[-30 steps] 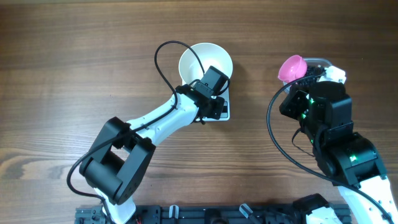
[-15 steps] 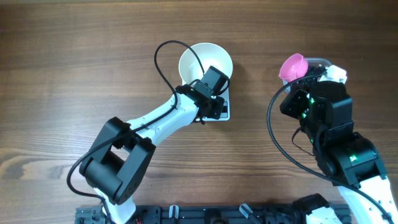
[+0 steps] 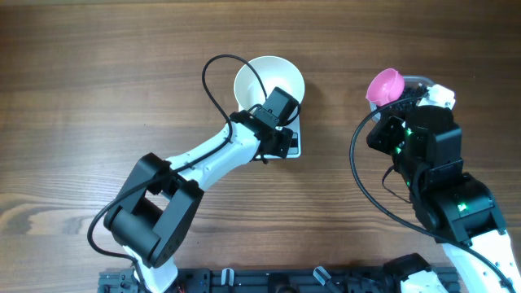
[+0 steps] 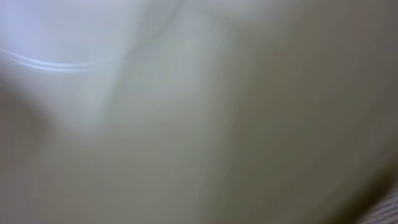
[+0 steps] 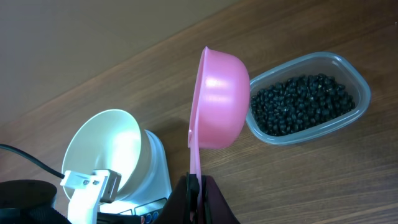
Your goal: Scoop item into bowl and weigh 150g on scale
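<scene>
Overhead: the smooth white bowl [image 3: 259,77] sits on the scale [image 3: 294,147], with the left gripper [image 3: 282,104] shut at the scale's buttons.

Left wrist: only blurred white bowl wall.

Right wrist: the right gripper [image 5: 199,186] clenches the pink scoop [image 5: 219,102] by its handle. At 3 o'clock, tiny black beads [image 5: 301,102] fill the clear tub [image 5: 362,87].

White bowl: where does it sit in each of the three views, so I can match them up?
Overhead: white bowl top centre.
Left wrist: only a blurred pale surface, probably its wall.
Right wrist: lower left, on the scale.
Shared landmark: pink scoop, right of the bowl in overhead and right wrist.
</scene>
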You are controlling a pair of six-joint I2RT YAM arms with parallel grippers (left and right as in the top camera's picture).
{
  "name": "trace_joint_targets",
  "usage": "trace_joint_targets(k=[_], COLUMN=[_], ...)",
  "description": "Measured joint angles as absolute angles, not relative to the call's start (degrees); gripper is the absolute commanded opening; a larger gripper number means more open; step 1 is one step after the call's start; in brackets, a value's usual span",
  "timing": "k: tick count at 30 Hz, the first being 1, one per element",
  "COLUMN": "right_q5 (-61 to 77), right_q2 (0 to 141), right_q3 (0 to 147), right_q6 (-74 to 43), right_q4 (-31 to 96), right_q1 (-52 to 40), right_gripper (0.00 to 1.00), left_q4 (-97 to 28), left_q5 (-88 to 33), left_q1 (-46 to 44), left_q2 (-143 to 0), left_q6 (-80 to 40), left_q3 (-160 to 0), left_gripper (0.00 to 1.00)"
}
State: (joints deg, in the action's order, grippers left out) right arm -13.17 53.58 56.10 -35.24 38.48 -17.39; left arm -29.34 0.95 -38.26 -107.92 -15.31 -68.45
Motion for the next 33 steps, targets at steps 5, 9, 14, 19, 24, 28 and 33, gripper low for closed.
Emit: trace_joint_targets(k=[5,9,14,19,24,28,33], right_q5=[-13.17,-13.17,-13.17,-13.17,-13.17,-13.17,-13.17], right_q2=[53.58,53.58,53.6,54.13,55.16,55.24,55.24], right_q3=[56.1,56.1,56.1,56.1,56.1,56.1,56.1], right_q6=[-35.24,-35.24,-35.24,-35.24,-35.24,-35.24,-35.24], right_q4=[38.48,38.5,38.48,38.48,38.48,38.48,38.48], right_q1=[-17.39,-17.39,-17.39,-17.39,-17.39,-17.39,-17.39], right_gripper=[0.04,0.04,0.04,0.04,0.04,0.04,0.04], left_q4=[-29.34,-29.34,-29.32,-29.32,-29.32,-29.32,-29.47], left_q5=[0.56,0.54,0.54,0.51,0.54,0.54,0.38], left_q1=[-38.26,-38.26,-38.26,-38.26,-38.26,-38.26,-38.26], left_q2=[-107.92,-108.12,-108.9,-108.9,-108.95,-108.99,-109.34], left_q6=[-15.33,-15.33,-15.33,-15.33,-15.35,-15.35,-15.35], left_q3=[-68.45,-68.45,-68.45,-68.47,-68.49,-68.53,-68.75], left_gripper=[0.04,0.04,0.04,0.04,0.04,0.04,0.04])
